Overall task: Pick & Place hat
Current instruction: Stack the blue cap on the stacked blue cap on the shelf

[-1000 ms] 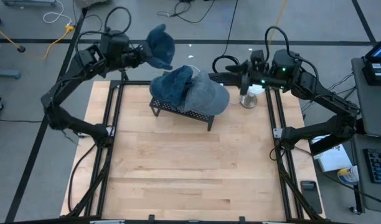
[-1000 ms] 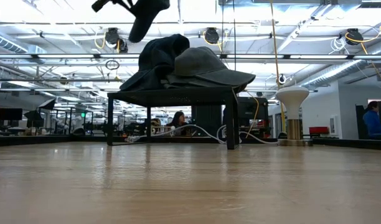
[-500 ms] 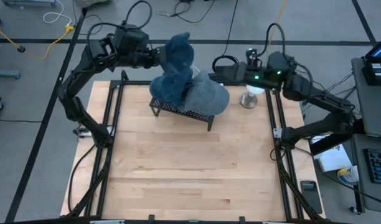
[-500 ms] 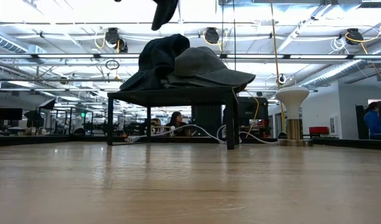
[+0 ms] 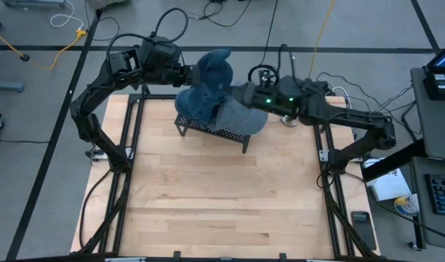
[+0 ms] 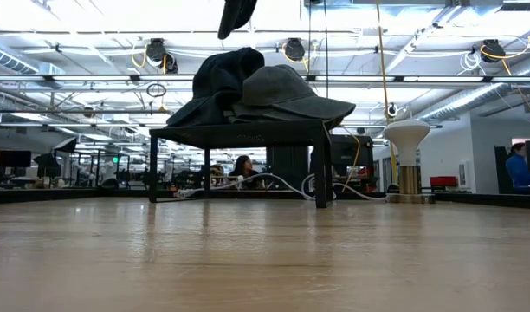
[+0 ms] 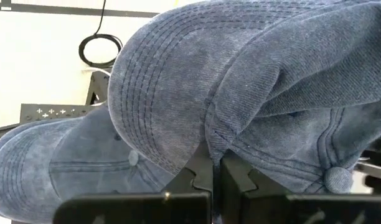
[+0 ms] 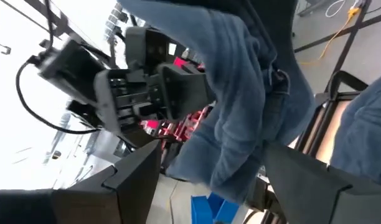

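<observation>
Denim hat [image 5: 211, 69] is hanging from my clamped left gripper [image 5: 187, 73] above the rack [image 5: 208, 127]; my right gripper [image 8: 209, 180] is open, reaching to take it next.

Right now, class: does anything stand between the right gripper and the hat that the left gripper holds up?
Nothing visible does. The left gripper is shut on the raised hat above the rack. The right gripper is open and faces that hat; its wrist view shows the hat hanging just past its fingers.
</observation>
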`<action>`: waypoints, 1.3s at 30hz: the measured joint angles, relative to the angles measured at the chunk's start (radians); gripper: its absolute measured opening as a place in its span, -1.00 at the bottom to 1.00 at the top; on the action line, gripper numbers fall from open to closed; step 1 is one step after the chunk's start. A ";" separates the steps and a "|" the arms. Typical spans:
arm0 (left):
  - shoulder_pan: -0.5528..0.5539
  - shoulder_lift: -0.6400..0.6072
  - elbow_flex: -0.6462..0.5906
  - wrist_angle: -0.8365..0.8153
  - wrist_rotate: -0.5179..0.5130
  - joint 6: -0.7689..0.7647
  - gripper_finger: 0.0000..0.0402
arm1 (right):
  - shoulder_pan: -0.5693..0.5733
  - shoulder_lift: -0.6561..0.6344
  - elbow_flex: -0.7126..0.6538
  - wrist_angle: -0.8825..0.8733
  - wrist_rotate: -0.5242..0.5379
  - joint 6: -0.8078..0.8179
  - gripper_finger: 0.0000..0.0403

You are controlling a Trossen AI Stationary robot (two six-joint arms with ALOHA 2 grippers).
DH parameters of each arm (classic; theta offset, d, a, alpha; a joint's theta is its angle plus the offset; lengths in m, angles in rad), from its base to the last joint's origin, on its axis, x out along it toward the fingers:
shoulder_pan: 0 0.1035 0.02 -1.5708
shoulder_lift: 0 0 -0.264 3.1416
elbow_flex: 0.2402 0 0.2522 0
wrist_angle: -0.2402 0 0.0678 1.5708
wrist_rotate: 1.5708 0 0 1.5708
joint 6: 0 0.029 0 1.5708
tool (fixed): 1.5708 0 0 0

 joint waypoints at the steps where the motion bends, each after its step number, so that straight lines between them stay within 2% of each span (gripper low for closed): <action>1: -0.007 0.000 0.000 0.000 -0.001 0.005 -1.00 | 0.003 0.011 0.000 0.014 -0.001 0.000 0.34; 6: -0.040 0.000 0.000 -0.048 -0.018 0.030 -1.00 | 0.021 0.058 0.000 0.114 -0.002 -0.005 0.32; 10: -0.050 0.000 -0.001 -0.101 -0.054 0.036 -1.00 | 0.030 0.059 0.000 0.102 0.000 -0.006 0.20; 21: -0.071 0.000 -0.002 -0.079 -0.027 0.055 -1.00 | 0.031 0.054 0.000 0.073 -0.005 0.022 -0.51; 26: -0.073 0.000 -0.002 -0.079 -0.053 0.066 -0.97 | 0.031 0.050 0.000 0.105 -0.002 -0.004 -0.93; 30: -0.061 -0.010 -0.003 -0.071 -0.045 0.093 -0.82 | 0.029 0.014 -0.001 0.109 -0.003 -0.034 -0.97; 34: -0.057 -0.010 -0.003 -0.063 -0.035 0.085 -0.55 | 0.028 -0.049 -0.001 0.104 -0.007 -0.126 -0.98; 39: -0.061 -0.010 -0.003 0.069 0.121 0.123 -0.05 | 0.027 -0.133 0.001 0.053 -0.025 -0.196 -0.99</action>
